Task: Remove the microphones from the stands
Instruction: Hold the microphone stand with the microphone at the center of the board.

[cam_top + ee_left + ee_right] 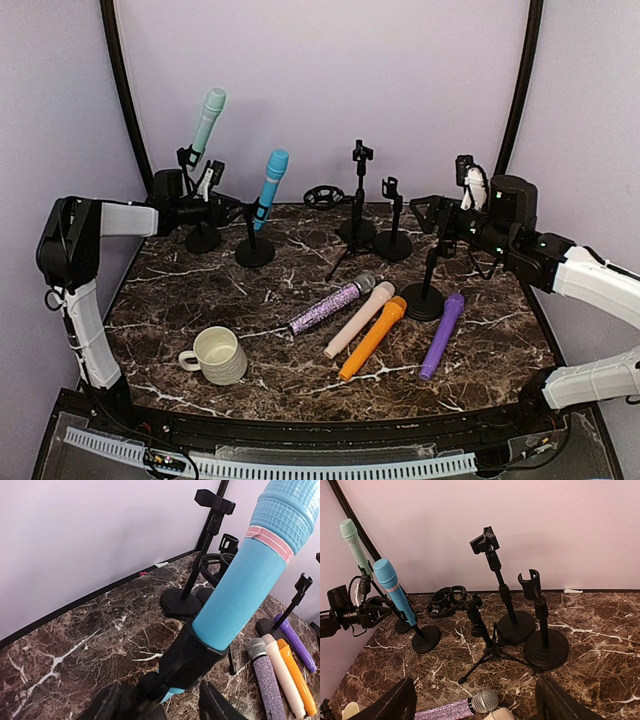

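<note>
Blue microphone [271, 183] [244, 582]: tilted in the clip of its round-based stand [254, 250], back left on the table.
Table [180, 300]: dark marble with white veins, black rim at the near edge, lilac walls [400, 80] behind.
Left gripper [232, 211] [162, 703]: fingers parted either side of the clip, grasping nothing; only the left wrist view shows the gap.
Right gripper [428, 212] [475, 701]: fingers wide apart, holding nothing, over the right side.
Open room: bare marble between the stand and the mug [218, 355].
Loose microphones [372, 325]: four lie side by side at centre front, all seen from the top and the left wrist.

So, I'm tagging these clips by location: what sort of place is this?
Likely a robot test booth, not a studio: plain lilac backdrop, marble-look table, left arm and right arm flanking it.
</note>
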`<state>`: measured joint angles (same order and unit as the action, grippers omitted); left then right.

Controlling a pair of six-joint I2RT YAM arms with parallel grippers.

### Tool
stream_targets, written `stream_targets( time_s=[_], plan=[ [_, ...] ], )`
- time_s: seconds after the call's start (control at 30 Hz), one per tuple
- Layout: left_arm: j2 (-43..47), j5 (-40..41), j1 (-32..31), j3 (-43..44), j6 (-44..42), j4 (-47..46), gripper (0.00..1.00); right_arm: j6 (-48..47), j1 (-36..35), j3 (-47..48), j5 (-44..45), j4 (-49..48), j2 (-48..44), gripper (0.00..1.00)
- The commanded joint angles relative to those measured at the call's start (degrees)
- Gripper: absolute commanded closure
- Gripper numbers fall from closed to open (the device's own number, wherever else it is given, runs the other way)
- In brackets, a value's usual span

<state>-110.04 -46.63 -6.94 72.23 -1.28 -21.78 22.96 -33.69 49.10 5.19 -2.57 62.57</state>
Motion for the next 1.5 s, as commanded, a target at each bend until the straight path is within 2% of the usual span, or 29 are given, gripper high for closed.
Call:
stream_targets(
  time_s=[0.0,0.23,0.7,0.8,0.87,0.9,1.1,1.27,1.47],
  plan=[
    [-2.21,-5.63,0.06,5.15,-2.97,2.98,0.46,0.12,0.22,0.46,-1.59,-1.01,0.18,0.18],
    [-6.59,-9.15,0.08,8.72,-1.77,3.71,0.55,0.76,0.21,0.28,-1.75,0.28,-0.66,0.18],
    [-5.07,-9.95,0.08,3.41,1.01,-1.86,0.75,0.77,0.21,0.78,-1.25,1.41,-0.25,0.18],
    [-4.47,-9.75,0.08,2.62,1.01,-1.94,0.82,0.77,0.21,0.82,-0.91,1.68,-0.26,0.19],
    [-4.0,-9.55,0.08,1.86,1.01,-2.08,0.79,0.77,0.25,0.9,-0.86,1.77,-0.35,0.19],
    [-3.83,-9.4,0.08,1.38,1.01,-2.11,0.73,0.78,0.21,0.91,-0.8,1.85,-0.34,0.19],
    [-4.02,-8.88,0.0,1.06,0.45,-1.49,0.58,0.77,0.21,1.04,-0.88,2.12,-0.51,0.19],
    [-4.5,-8.87,-0.08,1.77,0.1,-1.02,0.55,0.99,0.21,1.08,-0.83,2.3,-1.01,0.19],
    [-5.11,-8.69,-0.86,2.48,-1.19,0.76,0.6,1.14,0.2,1.08,-0.8,2.39,-1.6,0.19]
  ],
)
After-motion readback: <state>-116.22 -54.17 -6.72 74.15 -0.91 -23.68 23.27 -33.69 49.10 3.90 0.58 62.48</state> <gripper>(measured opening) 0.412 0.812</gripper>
